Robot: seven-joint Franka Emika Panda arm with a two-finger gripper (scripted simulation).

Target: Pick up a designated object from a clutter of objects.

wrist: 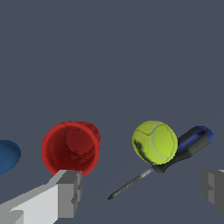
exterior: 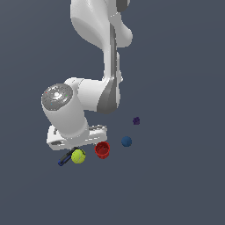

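Your gripper [wrist: 142,192] hangs spread wide, pinching nothing. Between its fingers [wrist: 65,192] you see the tennis ball [wrist: 154,142]: yellow-green, pale seams, dark smudges, no readable print, touching the screwdriver [wrist: 175,155] beside the red cup [wrist: 71,148].

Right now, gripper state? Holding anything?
Gripper: open, holding nothing. One finger sits near the red cup, the other at the frame edge; the tennis ball lies beyond the gap, ungrasped.

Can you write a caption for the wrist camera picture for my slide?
Open pincer above the tennis ball, screwdriver and red cup.
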